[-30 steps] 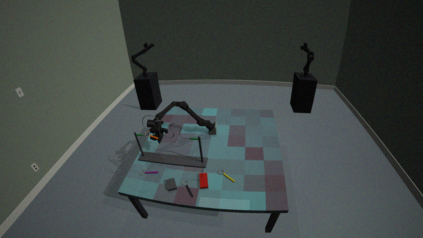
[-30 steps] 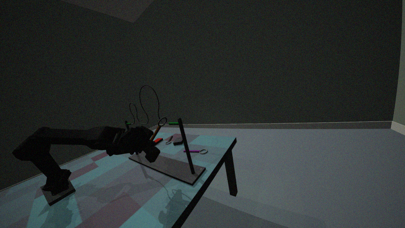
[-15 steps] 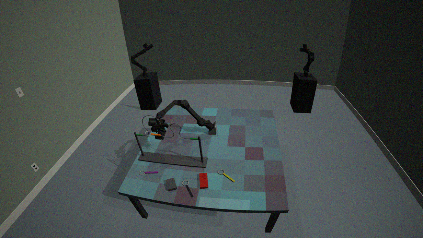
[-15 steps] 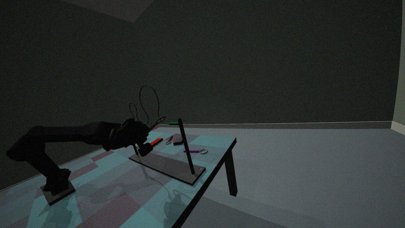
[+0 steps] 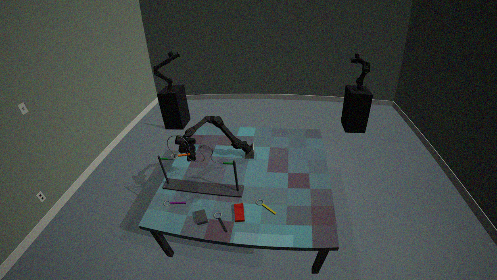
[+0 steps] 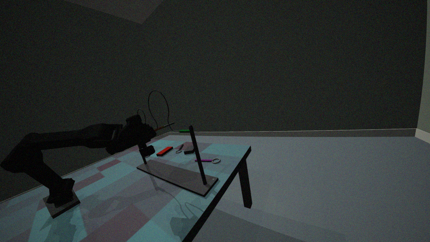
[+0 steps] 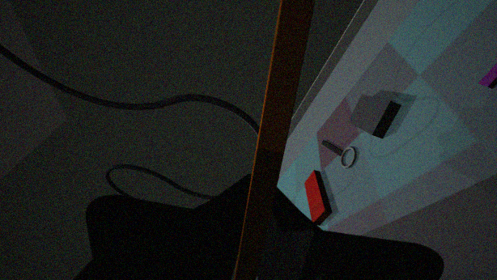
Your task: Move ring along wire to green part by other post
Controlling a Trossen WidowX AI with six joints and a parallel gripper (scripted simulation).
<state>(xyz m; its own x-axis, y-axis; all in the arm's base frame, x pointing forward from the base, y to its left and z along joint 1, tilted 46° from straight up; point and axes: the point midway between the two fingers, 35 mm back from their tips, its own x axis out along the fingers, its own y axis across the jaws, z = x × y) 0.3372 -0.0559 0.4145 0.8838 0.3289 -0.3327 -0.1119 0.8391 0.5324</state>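
The ring (image 5: 174, 153) (image 6: 170, 123) is by the grey wire (image 5: 167, 141) (image 6: 154, 90) (image 7: 138, 106), just inward of the left green part (image 5: 163, 158) (image 6: 184, 130). The wire appears to pass through it; contact cannot be told. Its orange handle (image 5: 183, 155) (image 6: 161, 128) (image 7: 271, 121) points sideways toward the middle of the wire, nearly level in the top view. My gripper (image 5: 190, 155) (image 6: 152, 132) (image 7: 256, 182) is shut on the handle, close behind the big wire loop. The other green part (image 5: 228, 163) is beside the right post (image 5: 236, 175). The ring is outside the wrist view.
The left post (image 5: 163, 170) (image 6: 197, 153) stands on the dark base (image 5: 201, 187) (image 6: 180, 174). In front lie a purple-handled ring (image 5: 178, 202) (image 6: 204, 160), a grey block (image 5: 200, 216), a dark-handled ring (image 5: 222, 224), a red block (image 5: 239, 212) (image 7: 316, 196) and a yellow-handled ring (image 5: 268, 208).
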